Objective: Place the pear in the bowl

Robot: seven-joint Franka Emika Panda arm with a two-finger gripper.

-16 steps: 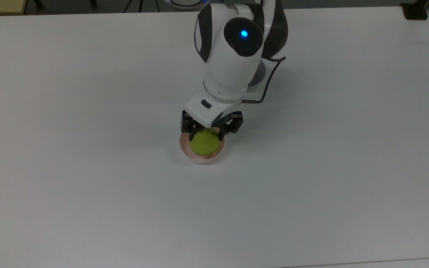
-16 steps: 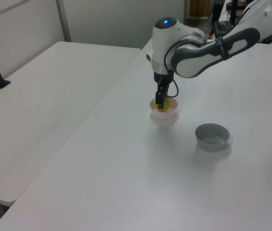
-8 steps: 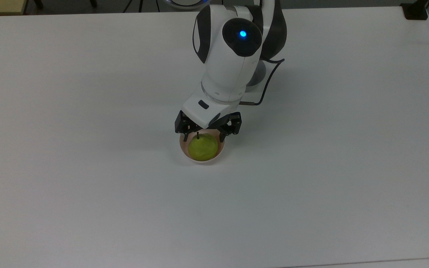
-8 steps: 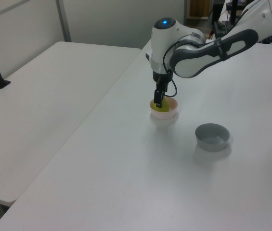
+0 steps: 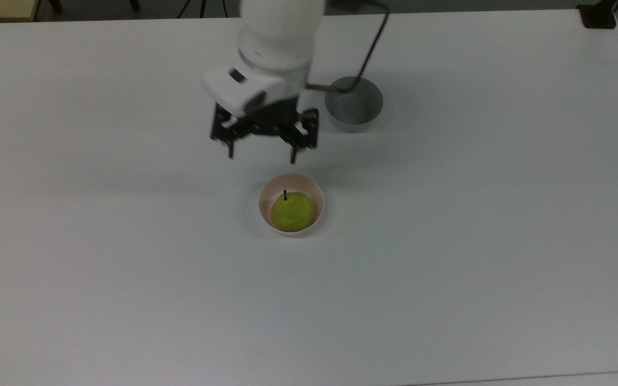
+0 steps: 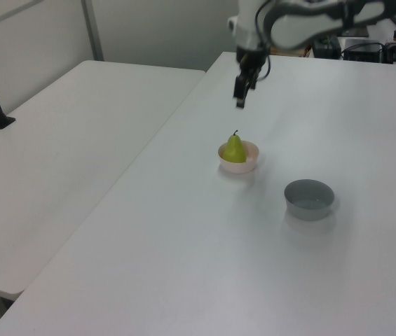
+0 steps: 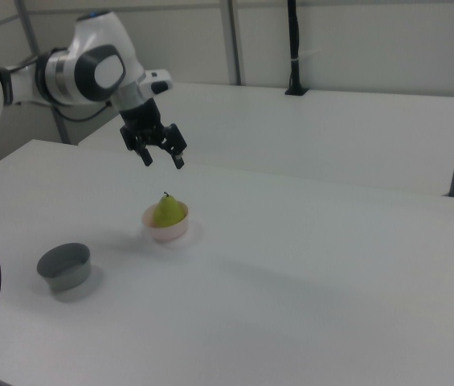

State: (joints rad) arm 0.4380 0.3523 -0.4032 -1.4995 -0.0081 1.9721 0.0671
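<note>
Plump yellow-green pear [image 5: 292,212], dark stem upright, in pink bowl [image 5: 266,194].

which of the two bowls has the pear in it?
The pale pink bowl: the pear sits upright in it, stem up. The grey bowl holds nothing.

Arm [image 7: 82,68] is showing glossy white rounded shells with dark grey joint bands and a round dark grey cap at the wrist. Gripper [image 5: 262,155] is wearing a white housing with a small dark slot, black finger mounts and thin black fingers. A black cable [image 5: 372,40] is running alongside
</note>
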